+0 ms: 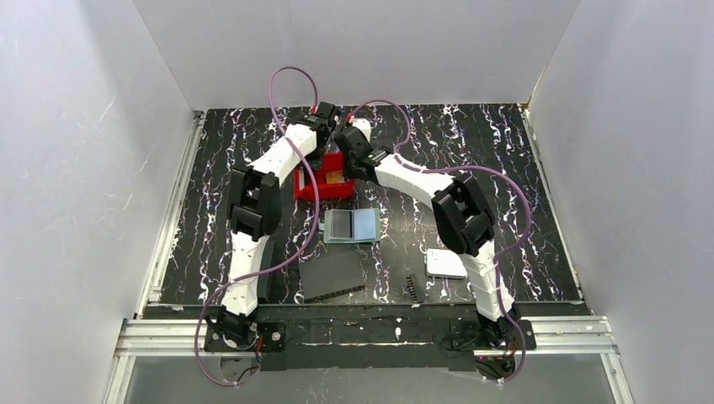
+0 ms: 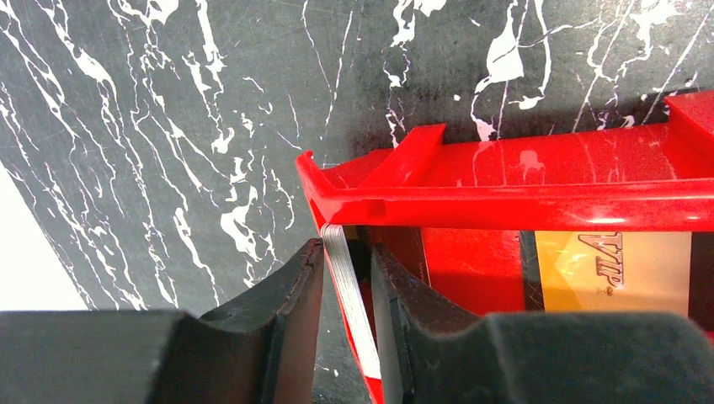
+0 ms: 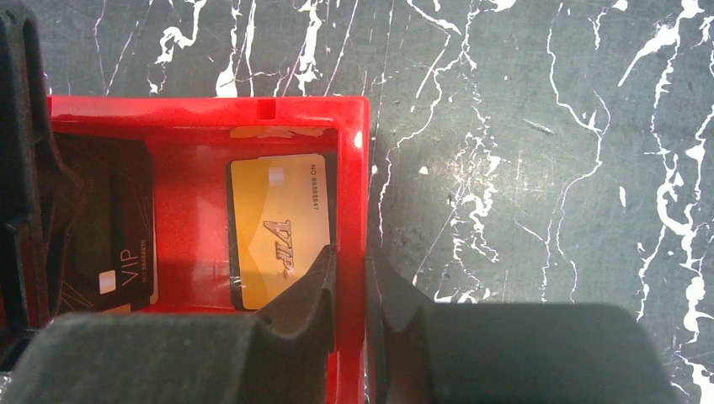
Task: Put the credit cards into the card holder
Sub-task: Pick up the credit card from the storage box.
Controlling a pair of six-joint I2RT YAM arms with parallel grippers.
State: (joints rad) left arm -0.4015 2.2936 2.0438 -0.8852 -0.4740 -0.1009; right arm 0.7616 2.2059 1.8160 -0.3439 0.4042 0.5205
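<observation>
The card holder (image 1: 351,225) lies open at 5 o'clock from the red bin (image 1: 324,194). The right gripper (image 3: 351,257) is clamped on the bin's 3 o'clock wall. Toward 10 o'clock the left gripper (image 2: 347,252) straddles a pale card (image 2: 341,278) standing on edge, jaws narrow, a slit showing. Best close on the card and the wall together, then lift straight. An orange card (image 3: 278,240) lies flat inside.
</observation>
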